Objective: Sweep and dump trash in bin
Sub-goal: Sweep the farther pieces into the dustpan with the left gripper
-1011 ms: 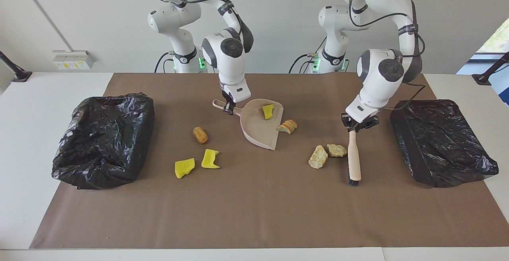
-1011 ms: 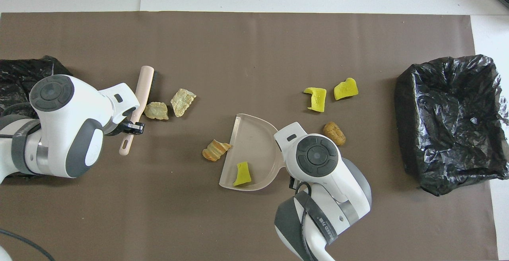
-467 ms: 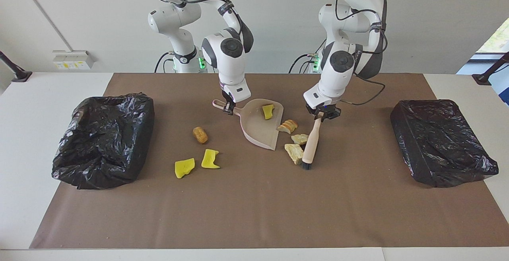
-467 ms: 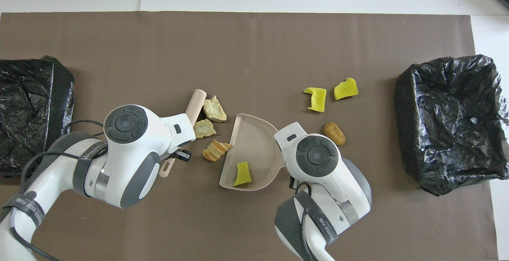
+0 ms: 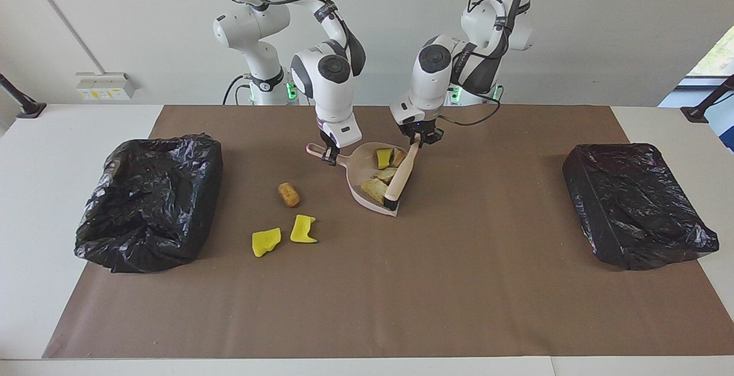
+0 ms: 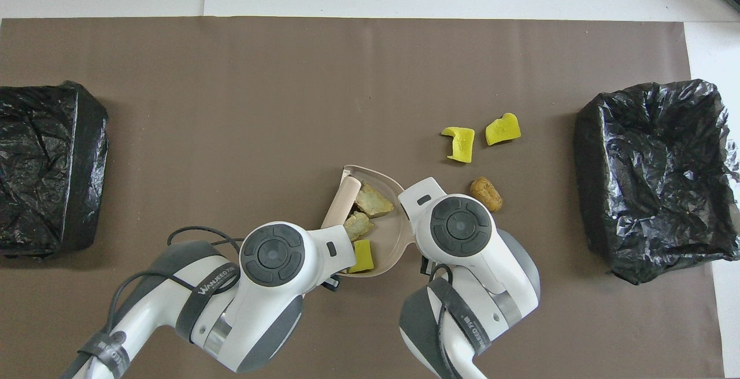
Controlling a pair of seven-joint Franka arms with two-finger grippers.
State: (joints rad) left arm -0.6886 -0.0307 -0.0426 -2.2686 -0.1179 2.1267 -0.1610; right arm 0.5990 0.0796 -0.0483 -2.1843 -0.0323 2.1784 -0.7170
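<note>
- The right gripper was clenched on the dustpan by its handle, near the middle of the brown mat.
- The left gripper was clamped on the handle of the hand brush, whose bristle end lay across the pan's open mouth.
- Inside the pan sat a yellow sponge piece, an orange-brown lump and two pale rock-like lumps, all touching or just beside the brush.
- A brown cork-like cylinder lay on the mat beside the pan, toward the right arm's end.
- Farther out, two yellow sponge pieces lay close together.
- One black-lined bin stood at the right arm's end of the table and another black-lined bin at the left arm's end.
</note>
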